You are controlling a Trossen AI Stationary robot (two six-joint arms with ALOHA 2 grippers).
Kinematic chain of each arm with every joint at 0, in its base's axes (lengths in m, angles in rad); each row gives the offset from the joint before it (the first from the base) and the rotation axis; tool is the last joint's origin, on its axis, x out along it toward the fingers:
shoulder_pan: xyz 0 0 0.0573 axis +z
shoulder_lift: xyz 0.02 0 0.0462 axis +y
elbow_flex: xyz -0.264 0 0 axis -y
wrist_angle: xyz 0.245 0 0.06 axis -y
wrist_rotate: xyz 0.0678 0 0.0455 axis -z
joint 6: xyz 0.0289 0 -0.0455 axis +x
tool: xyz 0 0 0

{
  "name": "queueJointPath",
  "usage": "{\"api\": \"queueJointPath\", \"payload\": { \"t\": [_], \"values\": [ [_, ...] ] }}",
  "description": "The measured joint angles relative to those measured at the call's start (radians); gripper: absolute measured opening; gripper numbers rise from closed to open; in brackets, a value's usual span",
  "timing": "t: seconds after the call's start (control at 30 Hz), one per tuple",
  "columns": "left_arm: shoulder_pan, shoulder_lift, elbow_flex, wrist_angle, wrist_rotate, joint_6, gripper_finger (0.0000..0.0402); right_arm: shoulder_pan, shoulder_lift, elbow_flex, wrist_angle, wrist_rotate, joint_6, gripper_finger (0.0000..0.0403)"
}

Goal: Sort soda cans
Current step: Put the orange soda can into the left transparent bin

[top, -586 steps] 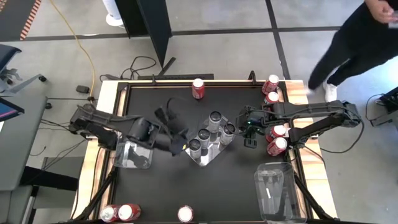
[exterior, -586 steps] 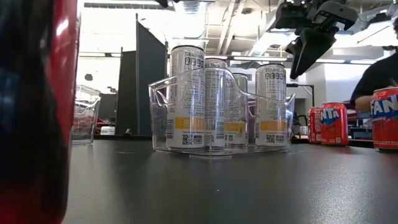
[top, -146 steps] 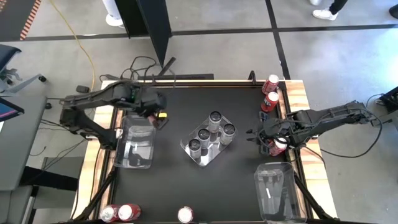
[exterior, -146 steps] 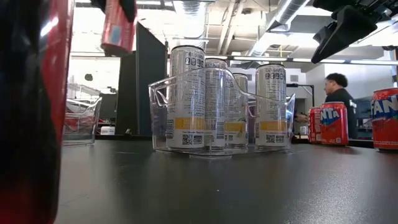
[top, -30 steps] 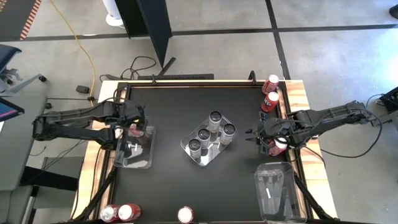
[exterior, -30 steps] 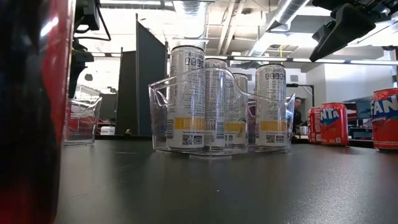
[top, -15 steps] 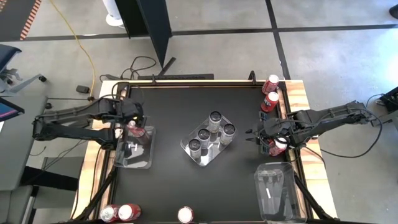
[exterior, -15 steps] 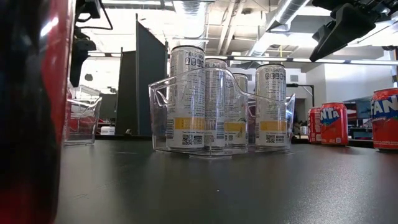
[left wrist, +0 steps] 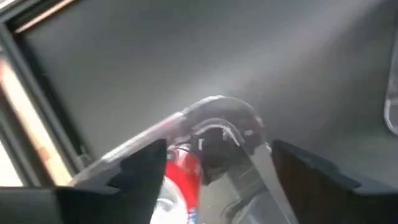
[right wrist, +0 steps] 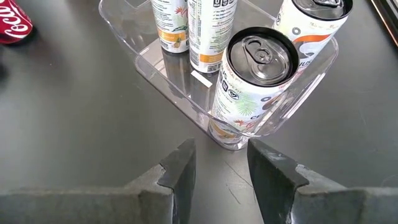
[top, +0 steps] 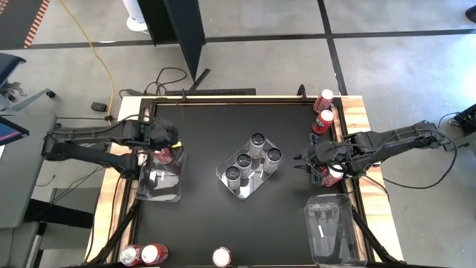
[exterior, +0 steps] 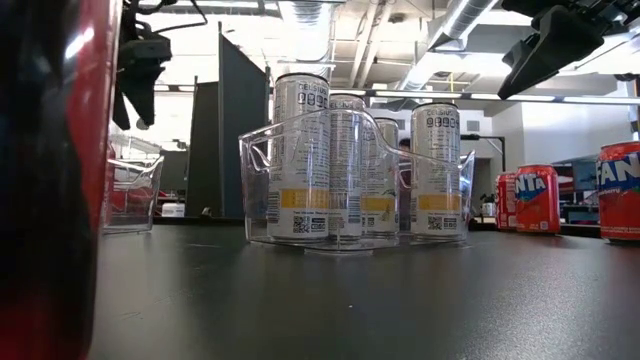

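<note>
The black surface [top: 223, 223] spreads wide, and the landmark is the centre tray [top: 251, 184], a clear tray holding four silver cans [top: 243, 161] upright. Left of that centre tray sits the left tray [top: 160, 179], clear plastic, with a red can [top: 163, 155] standing at its far end. The left gripper [top: 165, 140] hangs just over that red can, jaws spread apart and gripping nothing; the left wrist view looks down past both fingers [left wrist: 146, 165] onto the tray's curved rim with the red can [left wrist: 180, 180] below. To the right of the centre tray the right gripper [top: 311, 161] waits above the surface, pointing at the silver cans, jaws parted and holding nothing; its wrist view shows the nearest silver can [right wrist: 252, 78] just ahead of the fingers [right wrist: 177, 168]. Beyond the right gripper, at the right edge, stand four red cans [top: 324, 98], two far, two close by the arm. A third clear tray [top: 327, 227] sits right and nearer than the centre tray. Along the near edge three more red cans [top: 152, 254] wait
</note>
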Motion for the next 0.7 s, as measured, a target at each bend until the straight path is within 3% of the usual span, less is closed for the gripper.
{"api": "queueJointPath", "payload": {
  "t": [0.37, 0.53, 0.7],
  "values": [
    [-0.078, 0.184, 0.0, -0.018, 0.087, -0.026, 0.0079, 0.0, 0.0, 0.0, 0.001, 0.0, 0.001, 0.0161],
    [-0.08, 0.247, -0.001, -0.053, 0.087, -0.048, 0.0041, 0.0, 0.0, 0.0, 0.001, 0.0, 0.006, 0.0161],
    [-0.08, 0.295, -0.001, -0.099, 0.087, -0.073, 0.0038, 0.0, 0.0, 0.0, 0.001, 0.0, 0.014, 0.0161]
  ]
}}
